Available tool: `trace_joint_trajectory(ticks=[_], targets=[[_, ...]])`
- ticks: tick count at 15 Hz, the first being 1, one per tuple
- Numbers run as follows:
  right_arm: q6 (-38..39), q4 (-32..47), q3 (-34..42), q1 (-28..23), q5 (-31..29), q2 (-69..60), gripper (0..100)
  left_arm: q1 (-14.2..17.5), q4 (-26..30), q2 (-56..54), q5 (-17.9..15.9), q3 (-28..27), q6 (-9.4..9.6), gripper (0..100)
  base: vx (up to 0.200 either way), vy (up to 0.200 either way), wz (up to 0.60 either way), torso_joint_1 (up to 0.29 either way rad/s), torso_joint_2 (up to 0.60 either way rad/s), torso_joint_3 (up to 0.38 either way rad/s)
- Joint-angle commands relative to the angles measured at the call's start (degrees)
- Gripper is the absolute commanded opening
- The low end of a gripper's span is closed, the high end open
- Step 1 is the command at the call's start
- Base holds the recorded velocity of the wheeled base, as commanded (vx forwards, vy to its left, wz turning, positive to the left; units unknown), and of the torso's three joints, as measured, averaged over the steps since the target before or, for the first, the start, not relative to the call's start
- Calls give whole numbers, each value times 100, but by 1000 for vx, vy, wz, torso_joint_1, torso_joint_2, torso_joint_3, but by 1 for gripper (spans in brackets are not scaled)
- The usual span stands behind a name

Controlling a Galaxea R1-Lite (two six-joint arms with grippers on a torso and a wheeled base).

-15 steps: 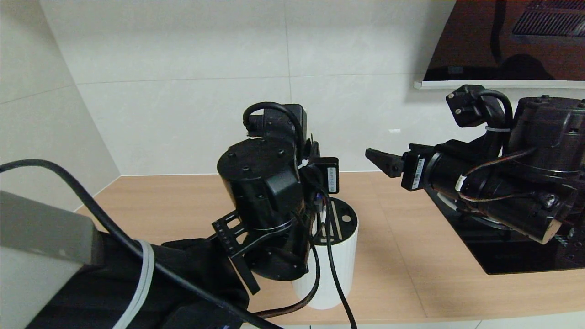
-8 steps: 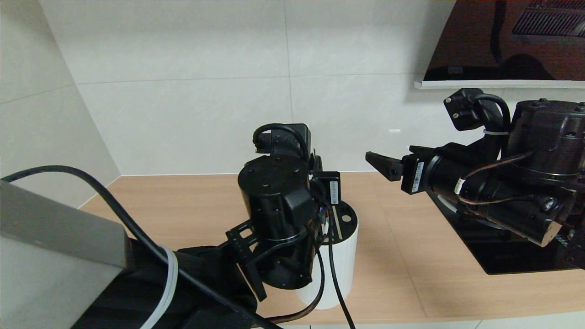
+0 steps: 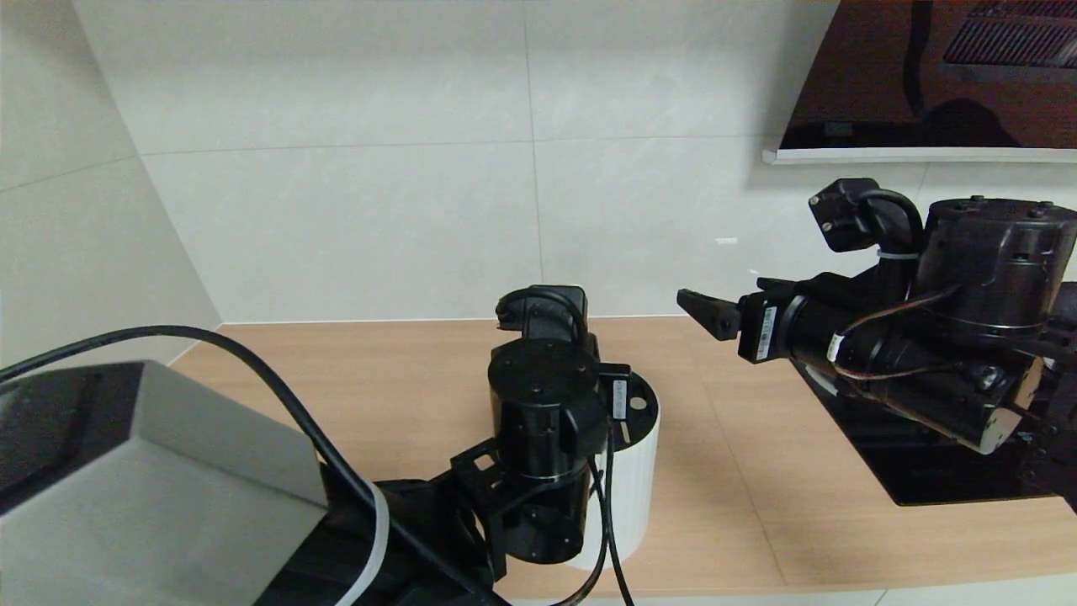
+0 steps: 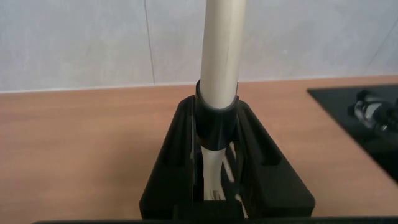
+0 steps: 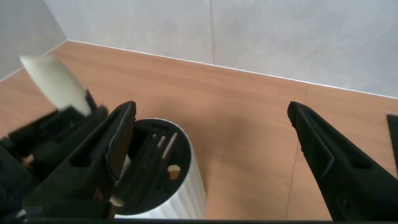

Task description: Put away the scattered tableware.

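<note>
A white ribbed cylinder holder [image 3: 627, 480] with a black slotted top [image 5: 155, 165] stands on the wooden counter [image 3: 336, 370]. My left gripper [image 4: 217, 171] hangs straight above it, shut on a cream-handled utensil [image 4: 221, 50] with a black collar. The handle [image 5: 56, 84] points upward and a pale part shows below the collar between the fingers. My right gripper [image 5: 217, 155] is open and holds nothing. It sits in the air to the right of the holder, its tip [image 3: 702, 307] pointing toward the left arm.
A black cooktop [image 3: 925, 463] is set into the counter at the right, under the right arm. A dark range hood [image 3: 925, 76] hangs at the upper right. Tiled walls close the back and left. Bare counter lies left of the holder.
My left arm has come down and to the right, bringing the utensil lower over the holder's top. The right arm has sunk only slightly.
</note>
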Motion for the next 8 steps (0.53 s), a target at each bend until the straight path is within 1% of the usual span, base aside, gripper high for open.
trace_joint_trajectory(ticks=[1, 8], targets=[[-60, -31, 34, -6, -1, 15, 100, -1, -2, 123, 3, 83, -8, 0, 0, 0, 0, 0, 0, 0], [-96, -40, 60, -6, -1, 33, 100, -1, -2, 255, -24, 162, -8, 0, 0, 0, 0, 0, 0, 0]])
